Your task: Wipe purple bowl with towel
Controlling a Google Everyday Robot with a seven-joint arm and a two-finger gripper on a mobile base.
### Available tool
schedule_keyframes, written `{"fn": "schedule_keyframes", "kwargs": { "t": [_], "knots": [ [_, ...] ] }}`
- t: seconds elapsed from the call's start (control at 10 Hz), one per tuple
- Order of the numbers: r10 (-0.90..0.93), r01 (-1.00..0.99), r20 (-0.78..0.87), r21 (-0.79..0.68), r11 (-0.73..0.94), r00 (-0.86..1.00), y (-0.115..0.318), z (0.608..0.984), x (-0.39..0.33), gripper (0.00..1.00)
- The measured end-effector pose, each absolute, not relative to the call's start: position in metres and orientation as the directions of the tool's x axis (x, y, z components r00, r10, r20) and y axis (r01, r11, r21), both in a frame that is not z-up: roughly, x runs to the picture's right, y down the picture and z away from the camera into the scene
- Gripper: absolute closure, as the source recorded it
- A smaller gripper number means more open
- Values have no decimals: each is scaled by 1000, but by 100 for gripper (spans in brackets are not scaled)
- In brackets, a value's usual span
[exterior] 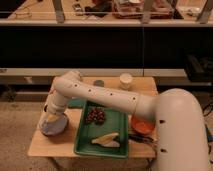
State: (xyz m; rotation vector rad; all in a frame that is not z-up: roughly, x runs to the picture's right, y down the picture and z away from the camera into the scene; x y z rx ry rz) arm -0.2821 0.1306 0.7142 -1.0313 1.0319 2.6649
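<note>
No legible text, label or number anywhere.

Dim warm light, dark background

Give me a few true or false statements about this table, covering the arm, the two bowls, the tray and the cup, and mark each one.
1. The hand is at the purple bowl, on the picture's left end of the table. True.
2. The green tray is empty. False: it holds a dark clump and a pale piece of food.
3. The orange bowl sits on the table to the right of the tray. True.
4. The pale cup stands inside the tray. False: it stands on the table behind the tray.
</note>
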Motion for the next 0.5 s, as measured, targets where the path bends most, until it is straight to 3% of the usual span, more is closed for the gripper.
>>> {"fn": "schedule_keyframes", "kwargs": {
  "t": [0.5],
  "knots": [
    [-139,-334,-598,608,-720,-789,151,734,-291,100]
  ]
}}
